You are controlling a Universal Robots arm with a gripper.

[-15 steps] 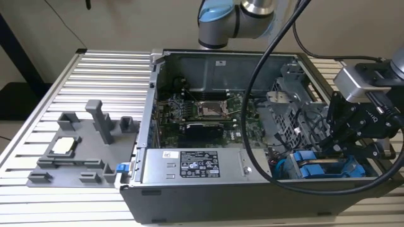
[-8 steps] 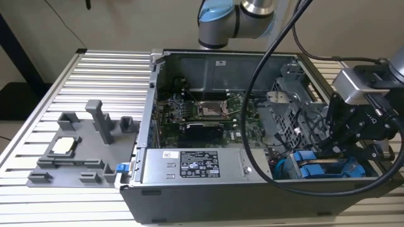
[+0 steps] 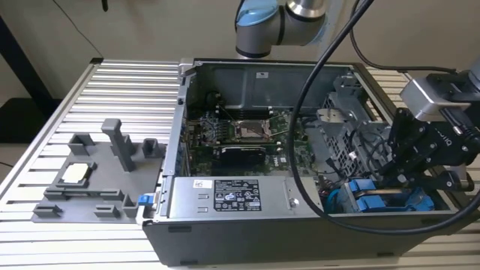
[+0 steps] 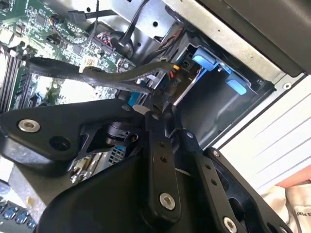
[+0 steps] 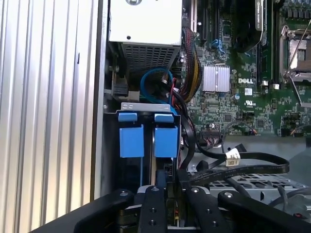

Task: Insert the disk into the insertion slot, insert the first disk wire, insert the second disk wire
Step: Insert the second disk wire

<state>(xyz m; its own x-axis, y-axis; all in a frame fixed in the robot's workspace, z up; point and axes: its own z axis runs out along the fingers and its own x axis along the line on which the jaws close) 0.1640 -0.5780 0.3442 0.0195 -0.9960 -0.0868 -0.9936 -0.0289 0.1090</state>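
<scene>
End effector (image 5: 167, 187) tips hidden among cables (image 5: 243, 167) beside blue carriers (image 5: 148, 141)

One open computer case (image 3: 225, 236) sits on the slatted tabletop (image 3: 127, 90). Inside it are one green circuit board (image 3: 248, 140) and one silver power box (image 3: 232, 197) at the case's front edge. Two blue drive carriers (image 5: 131, 141) (image 5: 166, 141) stand side by side in the metal cage. One grey holder tray (image 3: 90, 180) lies beside the case, carrying one pale square chip (image 3: 77, 173). One robot arm (image 3: 277, 22) reaches in.
</scene>
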